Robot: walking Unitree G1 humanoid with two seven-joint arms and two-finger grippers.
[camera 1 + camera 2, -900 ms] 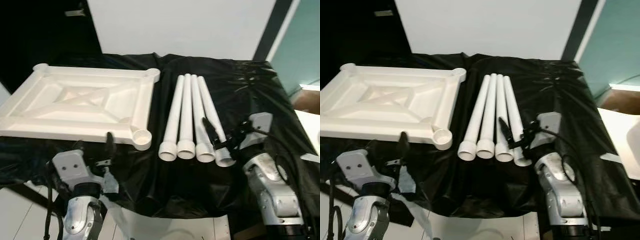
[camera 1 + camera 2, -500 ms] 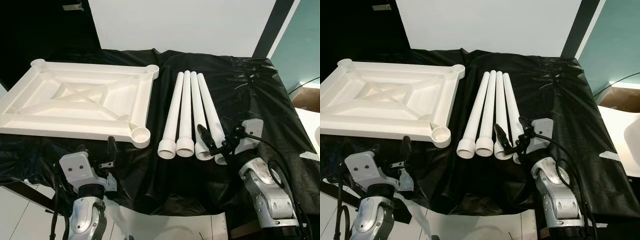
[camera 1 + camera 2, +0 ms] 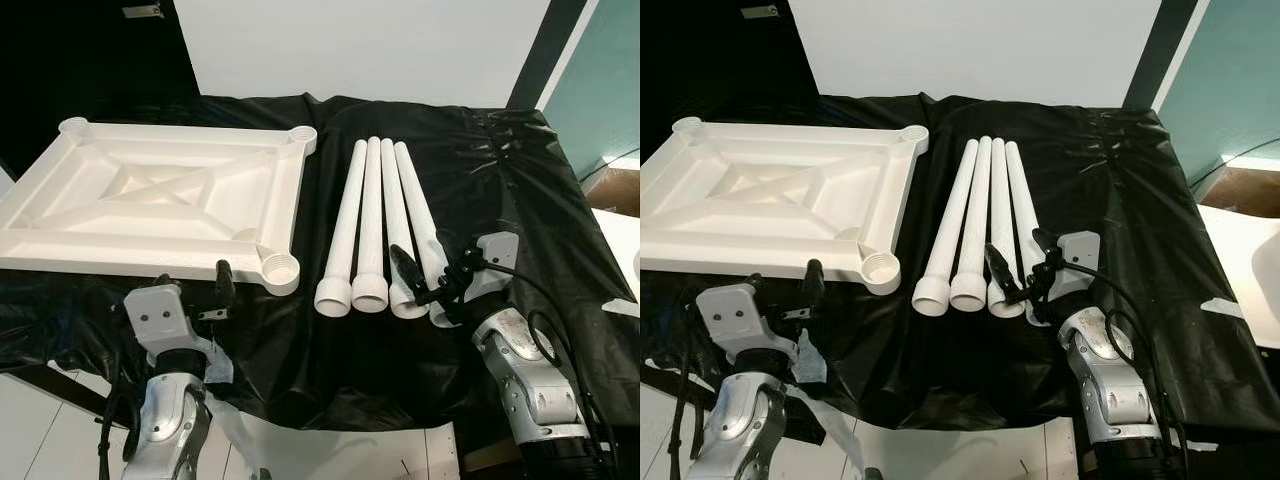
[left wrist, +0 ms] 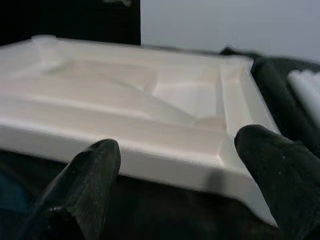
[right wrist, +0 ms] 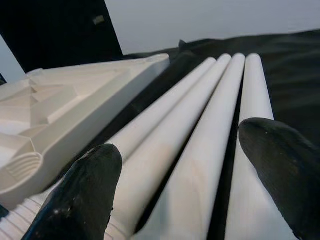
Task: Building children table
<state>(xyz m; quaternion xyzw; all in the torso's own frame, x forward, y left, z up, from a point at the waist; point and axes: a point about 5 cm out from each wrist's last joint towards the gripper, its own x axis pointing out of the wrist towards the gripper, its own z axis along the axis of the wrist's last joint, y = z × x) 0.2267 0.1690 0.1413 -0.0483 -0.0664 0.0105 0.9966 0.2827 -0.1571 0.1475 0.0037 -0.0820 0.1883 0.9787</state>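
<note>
I see the right gripper (image 3: 420, 276) with its jaws released, spread over the near ends of the legs (image 3: 385, 225); the right wrist view puts one fingertip (image 5: 80, 195) at the second leg and the other at the outermost. I cannot tell whether either touches. The left gripper (image 4: 177, 177) also has its jaws parted, holding nothing, just short of the near edge of the tabletop (image 3: 160, 205).

The four white legs lie side by side, touching, flared threaded ends toward me. The tabletop lies upside down to their left, ribs up, a threaded socket (image 3: 280, 270) at its near right corner, just beside the first leg.

Both rest on a surface draped in black sheet (image 3: 500, 180), wrinkled and hanging over the near edge. Behind stands a white wall (image 3: 360, 45) with a black panel (image 3: 80, 50) to the left and a teal pane (image 3: 600, 90) to the right. Pale floor (image 3: 40, 420) shows below.
</note>
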